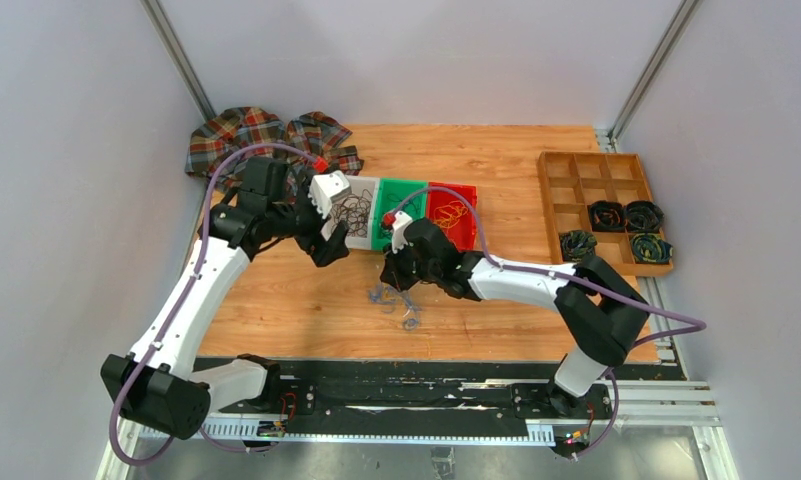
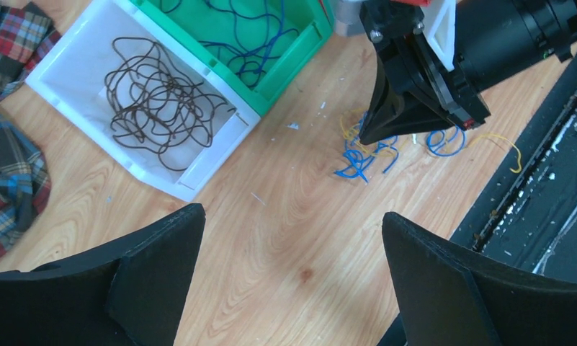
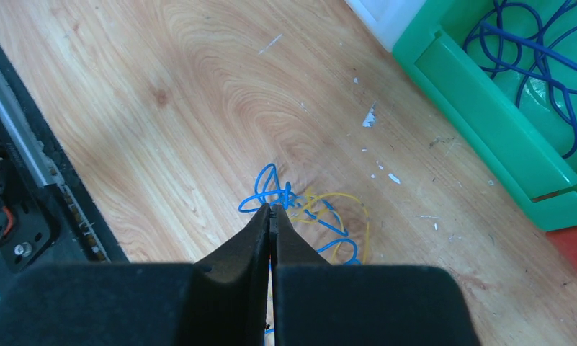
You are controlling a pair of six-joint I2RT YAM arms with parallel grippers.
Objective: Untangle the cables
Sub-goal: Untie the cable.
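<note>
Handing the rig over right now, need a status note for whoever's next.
Left gripper: open, empty, above the table near the white bin.
Right gripper: shut, seemingly empty, just above the blue-and-yellow clump lying there.
Done: dark wires in white bin, blue wires in green bin, yellow wires in red bin.
Left: pull the clump apart.

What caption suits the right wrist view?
Right gripper shut above the blue-and-yellow cables on the wooden table, beside the green bin.
</note>
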